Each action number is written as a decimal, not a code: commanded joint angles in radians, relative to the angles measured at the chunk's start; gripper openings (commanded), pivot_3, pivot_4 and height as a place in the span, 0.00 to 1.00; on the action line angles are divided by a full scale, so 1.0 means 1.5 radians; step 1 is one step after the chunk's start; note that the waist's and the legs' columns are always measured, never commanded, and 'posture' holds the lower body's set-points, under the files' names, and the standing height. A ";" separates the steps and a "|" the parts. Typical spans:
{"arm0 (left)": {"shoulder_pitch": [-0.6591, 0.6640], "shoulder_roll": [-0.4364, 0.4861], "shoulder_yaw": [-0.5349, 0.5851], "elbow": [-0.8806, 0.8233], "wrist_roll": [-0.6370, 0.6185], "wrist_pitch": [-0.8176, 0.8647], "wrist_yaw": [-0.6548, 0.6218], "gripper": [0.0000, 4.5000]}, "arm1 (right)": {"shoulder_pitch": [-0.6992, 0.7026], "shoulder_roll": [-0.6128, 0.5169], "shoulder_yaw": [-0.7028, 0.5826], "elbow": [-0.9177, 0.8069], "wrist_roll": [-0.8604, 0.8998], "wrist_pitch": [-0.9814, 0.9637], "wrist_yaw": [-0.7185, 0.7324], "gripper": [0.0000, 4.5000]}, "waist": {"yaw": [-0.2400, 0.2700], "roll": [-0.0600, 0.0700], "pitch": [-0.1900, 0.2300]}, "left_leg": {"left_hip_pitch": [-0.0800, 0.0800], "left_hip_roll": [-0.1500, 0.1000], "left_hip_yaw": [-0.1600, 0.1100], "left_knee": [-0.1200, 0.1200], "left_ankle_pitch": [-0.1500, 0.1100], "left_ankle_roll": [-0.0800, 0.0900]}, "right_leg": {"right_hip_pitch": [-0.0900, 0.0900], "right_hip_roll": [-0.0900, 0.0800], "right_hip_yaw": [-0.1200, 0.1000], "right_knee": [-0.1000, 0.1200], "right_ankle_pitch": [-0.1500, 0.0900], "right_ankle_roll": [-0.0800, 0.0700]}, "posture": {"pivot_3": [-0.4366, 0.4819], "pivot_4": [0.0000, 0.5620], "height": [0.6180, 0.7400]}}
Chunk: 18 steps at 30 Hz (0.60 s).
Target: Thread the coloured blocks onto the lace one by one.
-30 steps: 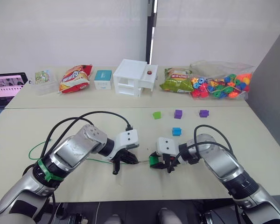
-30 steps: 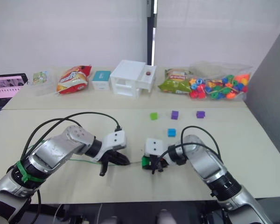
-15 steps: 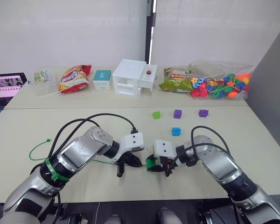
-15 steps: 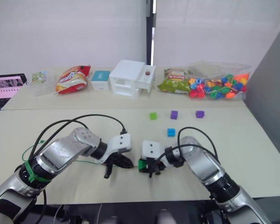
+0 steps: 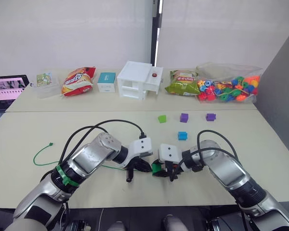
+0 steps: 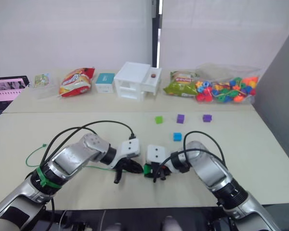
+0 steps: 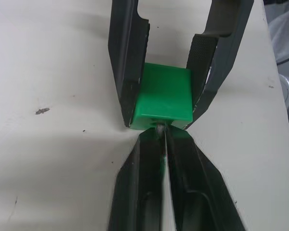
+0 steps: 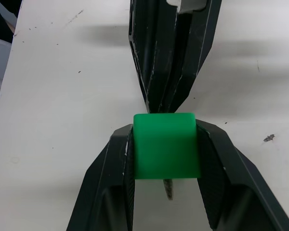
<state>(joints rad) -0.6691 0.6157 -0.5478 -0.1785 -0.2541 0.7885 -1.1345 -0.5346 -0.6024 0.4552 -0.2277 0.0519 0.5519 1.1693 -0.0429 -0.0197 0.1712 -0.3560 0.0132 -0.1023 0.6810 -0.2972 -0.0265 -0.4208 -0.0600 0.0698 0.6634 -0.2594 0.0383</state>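
Your right end effector (image 5: 167, 172) is pinching the dark green block (image 5: 156, 168) low over the tabletop (image 5: 260, 144), and your left end effector (image 5: 137, 169) is pressed together on the lace (image 5: 43, 155), its fingertips right up against the block's near face. From the head views, the cord trails away behind the left end effector in a green loop, while the light green block (image 5: 162, 118), two purple blocks (image 5: 183, 117) and the blue block (image 5: 182, 135) sit well beyond the right end effector, none of them threaded yet.

In the left wrist view, your closed fingers (image 7: 154, 163) meet the green cube (image 7: 163, 98) at its lower edge, with the pale tip (image 7: 160, 128) just at the block's face.

In the right wrist view, the cube (image 8: 166, 144) sits squarely between the right fingers (image 8: 111, 173), and a thin pale point (image 8: 168, 187) shows on the side nearest that camera; I judge the tip has come through the hole.

So the first block is being threaded. Next you likely need to push the tip further, then regrip it on the far side and draw the cord through without letting the block twist.

Compared with a second ago, your left end effector has closed the gap to the block, which earlier stood clearly apart from it.
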 commanded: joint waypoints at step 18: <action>0.167 0.073 0.136 0.072 0.060 -0.336 -0.026 0.65 | 0.026 -0.021 -0.023 -0.031 0.007 0.024 -0.053 0.26 | 0.005 0.000 0.000 | 0.001 0.000 0.000 0.000 0.000 0.000 | 0.001 0.000 0.000 -0.001 0.000 0.000 | 0.48 0.27 1.00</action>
<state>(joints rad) -0.4131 0.7348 -0.3426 -0.0848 -0.1907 0.3220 -1.1967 -0.4954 -0.6236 0.4387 -0.2637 0.0624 0.5723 1.1055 -0.0354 -0.0195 0.1712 -0.3550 0.0133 -0.1018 0.6808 -0.2972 -0.0265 -0.4195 -0.0603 0.0696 0.6626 -0.2594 0.0383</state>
